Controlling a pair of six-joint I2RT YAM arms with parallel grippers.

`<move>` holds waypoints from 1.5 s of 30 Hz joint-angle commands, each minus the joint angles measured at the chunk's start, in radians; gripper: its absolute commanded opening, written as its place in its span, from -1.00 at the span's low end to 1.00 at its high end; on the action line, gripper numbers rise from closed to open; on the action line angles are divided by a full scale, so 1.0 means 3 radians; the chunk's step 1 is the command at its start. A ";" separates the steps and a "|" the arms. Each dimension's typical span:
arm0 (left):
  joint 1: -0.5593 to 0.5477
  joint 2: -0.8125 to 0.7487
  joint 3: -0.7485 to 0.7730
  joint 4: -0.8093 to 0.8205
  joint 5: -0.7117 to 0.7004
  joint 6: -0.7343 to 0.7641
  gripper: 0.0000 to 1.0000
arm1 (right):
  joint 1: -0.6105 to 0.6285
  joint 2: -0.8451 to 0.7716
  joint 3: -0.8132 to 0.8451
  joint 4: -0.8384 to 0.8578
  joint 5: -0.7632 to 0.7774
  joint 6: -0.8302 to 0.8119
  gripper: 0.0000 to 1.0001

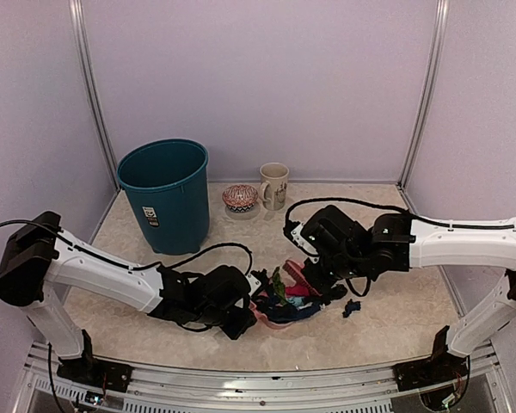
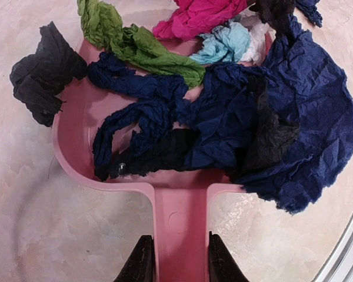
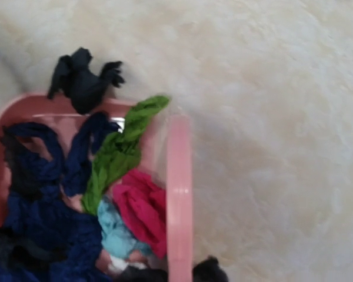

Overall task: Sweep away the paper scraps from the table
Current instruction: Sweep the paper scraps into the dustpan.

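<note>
Left wrist view: paper scraps [image 2: 223, 117], blue, black, green and pink, sit piled in a pink dustpan [image 2: 70, 138] on the table [image 2: 47, 223]. The left gripper [image 2: 179, 238] squeezes the pan's handle. The top view shows one loose blue scrap [image 1: 351, 306] on the table, a teal bin [image 1: 165, 194], a mug [image 1: 274, 185] and a bowl [image 1: 240, 198]. The right gripper [image 1: 314, 277] is closed tight by a pink brush [image 3: 179, 194].

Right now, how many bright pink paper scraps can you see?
1. The magenta scrap lies at the open end of the pink dustpan, beside the light teal scrap. More may be hidden under the navy scraps.
</note>
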 commanded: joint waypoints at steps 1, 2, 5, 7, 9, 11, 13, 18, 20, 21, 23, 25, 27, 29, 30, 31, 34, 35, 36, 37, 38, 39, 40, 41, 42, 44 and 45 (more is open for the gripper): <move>-0.0021 0.0041 -0.0112 0.0205 -0.0191 -0.0056 -1.00 | 0.0048 -0.0181 0.0051 -0.0142 0.0285 0.0074 -1.00; -0.0025 0.0037 -0.0131 0.0246 -0.0220 -0.0064 -1.00 | 0.0047 -0.0218 0.0049 -0.0160 0.0328 0.0078 -1.00; -0.0036 0.0023 -0.0192 0.0369 -0.0310 -0.0090 -1.00 | 0.0046 -0.0303 0.0041 -0.0212 0.0487 0.0100 -1.00; -0.0047 0.0009 -0.0227 0.0437 -0.0394 -0.0098 -1.00 | 0.0047 -0.0360 0.0020 -0.0226 0.0548 0.0107 -1.00; -0.0062 -0.0016 -0.0253 0.0512 -0.0471 -0.0098 -1.00 | 0.0046 -0.0409 0.0005 -0.0231 0.0591 0.0121 -1.00; -0.0072 -0.0048 -0.0277 0.0571 -0.0531 -0.0096 -1.00 | 0.0046 -0.0454 -0.0009 -0.0243 0.0662 0.0137 -1.00; -0.0076 -0.0073 -0.0293 0.0611 -0.0571 -0.0099 -1.00 | 0.0041 -0.0505 -0.0029 -0.0261 0.0742 0.0150 -1.00; -0.0079 -0.0133 -0.0301 0.0631 -0.0669 -0.0099 -1.00 | 0.0003 -0.0673 -0.0102 -0.0283 0.0932 0.0188 -1.00; -0.0076 -0.0190 -0.0304 0.0623 -0.0703 -0.0097 -1.00 | -0.0039 -0.0762 -0.0154 -0.0276 0.0984 0.0201 -1.00; -0.0080 -0.0213 -0.0301 0.0619 -0.0718 -0.0097 -1.00 | -0.0060 -0.0805 -0.0177 -0.0264 0.1003 0.0209 -1.00; -0.0077 -0.0268 -0.0285 0.0587 -0.0752 -0.0095 -1.00 | -0.0115 -0.0908 -0.0241 -0.0222 0.1018 0.0210 -1.00; -0.0079 -0.0324 -0.0256 0.0541 -0.0791 -0.0072 -1.00 | -0.0175 -0.1030 -0.0341 -0.0164 0.1010 0.0212 -1.00; -0.0078 -0.0371 -0.0227 0.0469 -0.0831 -0.0057 -1.00 | -0.0242 -0.1132 -0.0440 -0.0080 0.0986 0.0208 -1.00; -0.0080 -0.0421 -0.0184 0.0404 -0.0865 -0.0032 -1.00 | -0.0315 -0.1232 -0.0538 0.0003 0.0931 0.0204 -1.00; -0.0081 -0.0443 -0.0157 0.0373 -0.0884 -0.0017 -1.00 | -0.0346 -0.1279 -0.0586 0.0059 0.0914 0.0208 -1.00; -0.0080 -0.0467 -0.0132 0.0340 -0.0905 -0.0005 -1.00 | -0.0376 -0.1322 -0.0633 0.0100 0.0896 0.0211 -1.00; -0.0075 -0.0517 -0.0028 0.0209 -0.0962 0.0036 -1.00 | -0.0469 -0.1439 -0.0757 0.0195 0.0857 0.0228 -1.00; -0.0075 -0.0531 0.0008 0.0165 -0.0983 0.0056 -1.00 | -0.0499 -0.1470 -0.0797 0.0233 0.0825 0.0224 -1.00; -0.0073 -0.0547 0.0041 0.0119 -0.0994 0.0073 -1.00 | -0.0525 -0.1497 -0.0830 0.0259 0.0806 0.0224 -1.00; -0.0073 -0.0566 0.0080 0.0073 -0.1016 0.0084 -1.00 | -0.0544 -0.1511 -0.0862 0.0278 0.0795 0.0225 -1.00; -0.0074 -0.0582 0.0115 0.0031 -0.1031 0.0096 -1.00 | -0.0558 -0.1529 -0.0889 0.0293 0.0785 0.0230 -1.00; -0.0068 -0.0602 0.0148 -0.0011 -0.1034 0.0107 -1.00 | -0.0574 -0.1537 -0.0908 0.0311 0.0772 0.0231 -1.00; -0.0063 -0.0621 0.0190 -0.0051 -0.1029 0.0118 -1.00 | -0.0585 -0.1541 -0.0935 0.0328 0.0758 0.0232 -1.00; -0.0054 -0.0643 0.0223 -0.0092 -0.1022 0.0127 -1.00 | -0.0592 -0.1548 -0.0955 0.0349 0.0745 0.0231 -1.00; -0.0040 -0.0665 0.0260 -0.0140 -0.1006 0.0133 -1.00 | -0.0598 -0.1545 -0.0971 0.0362 0.0731 0.0234 -1.00; -0.0018 -0.0709 0.0346 -0.0251 -0.0977 0.0147 -1.00 | -0.0607 -0.1544 -0.1011 0.0395 0.0715 0.0234 -1.00; -0.0006 -0.0729 0.0397 -0.0343 -0.0965 0.0153 -1.00 | -0.0614 -0.1538 -0.1024 0.0413 0.0712 0.0227 -1.00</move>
